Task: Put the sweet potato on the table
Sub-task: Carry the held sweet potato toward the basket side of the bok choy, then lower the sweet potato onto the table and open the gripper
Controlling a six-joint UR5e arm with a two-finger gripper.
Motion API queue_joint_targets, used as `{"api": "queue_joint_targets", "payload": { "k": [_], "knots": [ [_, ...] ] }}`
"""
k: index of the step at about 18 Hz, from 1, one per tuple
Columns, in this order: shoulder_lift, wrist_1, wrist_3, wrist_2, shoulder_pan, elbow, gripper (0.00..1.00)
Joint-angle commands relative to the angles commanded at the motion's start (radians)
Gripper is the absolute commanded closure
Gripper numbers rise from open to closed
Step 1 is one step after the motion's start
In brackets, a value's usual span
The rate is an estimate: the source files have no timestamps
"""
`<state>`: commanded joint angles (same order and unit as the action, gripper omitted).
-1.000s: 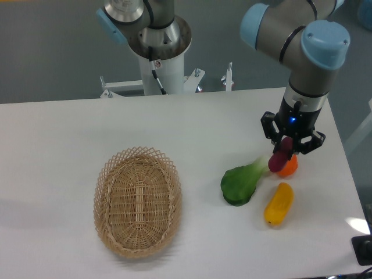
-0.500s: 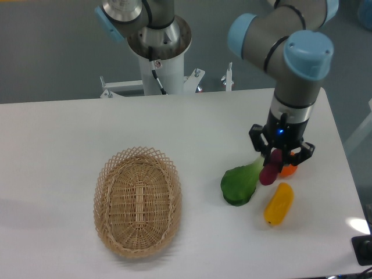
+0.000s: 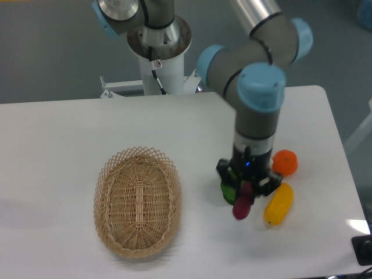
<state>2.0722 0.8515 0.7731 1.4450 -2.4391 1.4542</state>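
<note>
The black 2-finger end effector (image 3: 245, 189) points down at a slight tilt from the grey and light-blue arm, its fingers clamped on the upper end of the slim magenta-purple toy sweet potato (image 3: 242, 204); the sweet potato hangs nearly upright, its lower end near the large flat white table (image 3: 64, 133), though whether it touches the surface cannot be told; behind the end effector, mostly hidden, sits a green leafy toy vegetable (image 3: 228, 192); just to the right lies a yellow-orange oblong toy vegetable (image 3: 278, 204), tilted, close beside the sweet potato but apart from it; above that rests a round orange toy fruit (image 3: 285, 163); well to the left stands an oval woven wicker basket (image 3: 137, 200), on the table.
</note>
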Motion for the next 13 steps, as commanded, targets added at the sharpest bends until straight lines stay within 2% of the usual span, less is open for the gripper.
{"api": "queue_joint_targets", "payload": {
  "k": [3,8,13],
  "knots": [
    [0.055,-0.028,0.014,0.005,0.022,0.000,0.75],
    [0.127,-0.029,0.074,0.009,0.034,0.003,0.74],
    [0.154,-0.029,0.074,0.037,0.040,0.012,0.74]
  ]
}}
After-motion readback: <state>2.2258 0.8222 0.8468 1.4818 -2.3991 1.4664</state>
